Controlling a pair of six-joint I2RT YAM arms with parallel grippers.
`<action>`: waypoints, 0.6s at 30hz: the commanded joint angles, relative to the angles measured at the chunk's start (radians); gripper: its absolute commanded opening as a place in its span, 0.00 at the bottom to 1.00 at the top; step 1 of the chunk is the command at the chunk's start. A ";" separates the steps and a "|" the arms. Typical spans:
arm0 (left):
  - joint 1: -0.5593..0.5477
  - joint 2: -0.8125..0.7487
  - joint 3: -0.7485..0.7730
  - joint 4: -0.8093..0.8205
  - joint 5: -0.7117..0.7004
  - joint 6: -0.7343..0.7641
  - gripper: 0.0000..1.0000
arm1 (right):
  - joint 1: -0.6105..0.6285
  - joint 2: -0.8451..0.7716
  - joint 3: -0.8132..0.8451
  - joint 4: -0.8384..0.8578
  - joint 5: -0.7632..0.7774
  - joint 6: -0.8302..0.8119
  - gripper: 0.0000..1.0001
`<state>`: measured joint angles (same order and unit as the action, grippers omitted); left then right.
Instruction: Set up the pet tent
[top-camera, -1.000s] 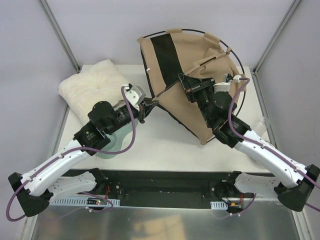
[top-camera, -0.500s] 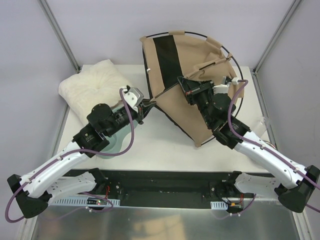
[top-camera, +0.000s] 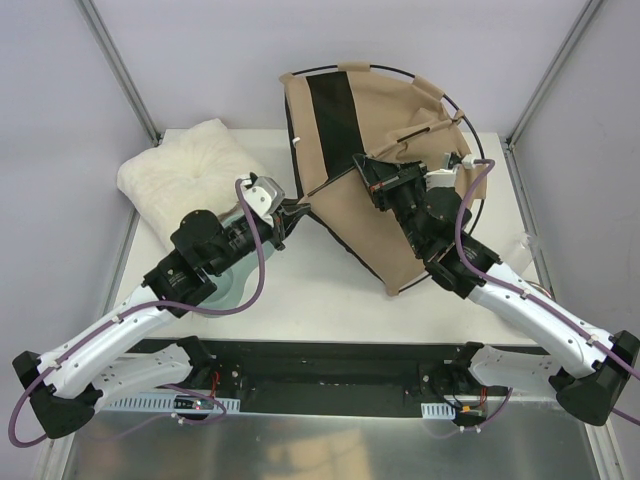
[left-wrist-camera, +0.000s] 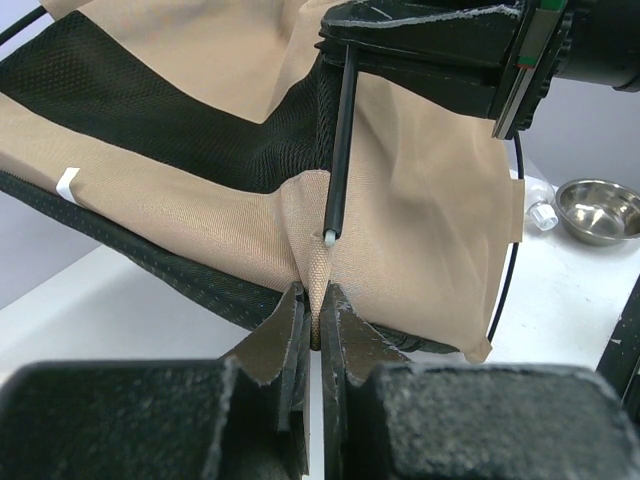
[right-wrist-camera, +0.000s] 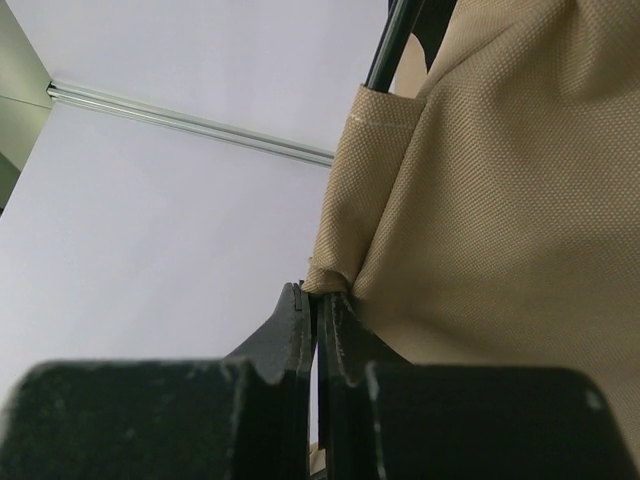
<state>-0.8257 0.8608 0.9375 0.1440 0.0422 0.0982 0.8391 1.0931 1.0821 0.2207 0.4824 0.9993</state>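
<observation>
Pinching the tent (top-camera: 372, 238) at two spots. The left gripper (left-wrist-camera: 312, 300) is clamped on a tan corner seam on the side nearest the cushion (top-camera: 190, 170). The right gripper (right-wrist-camera: 312, 300) is clamped on a fold farther from the cushion, beside a pole sleeve.

Judgement: the two grips hold the cloth spread so the pole (left-wrist-camera: 340, 150), its white tip just above the left grip, can be seated.

The tent lies right of the cushion, partly raised. The pole's upper end is hidden behind the right wrist, so I cannot tell what holds it.
</observation>
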 joint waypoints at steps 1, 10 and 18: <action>-0.006 -0.091 0.015 0.031 -0.036 0.012 0.00 | -0.098 -0.016 -0.017 0.023 0.289 -0.111 0.00; -0.007 -0.072 0.034 0.031 -0.073 -0.002 0.00 | -0.098 -0.019 -0.030 0.051 0.269 -0.226 0.00; -0.007 -0.013 0.070 0.019 -0.108 -0.095 0.00 | -0.091 -0.015 0.004 0.036 0.114 -0.252 0.00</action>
<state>-0.8261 0.8627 0.9394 0.1394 0.0093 0.0727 0.8345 1.0920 1.0592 0.2592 0.4458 0.8539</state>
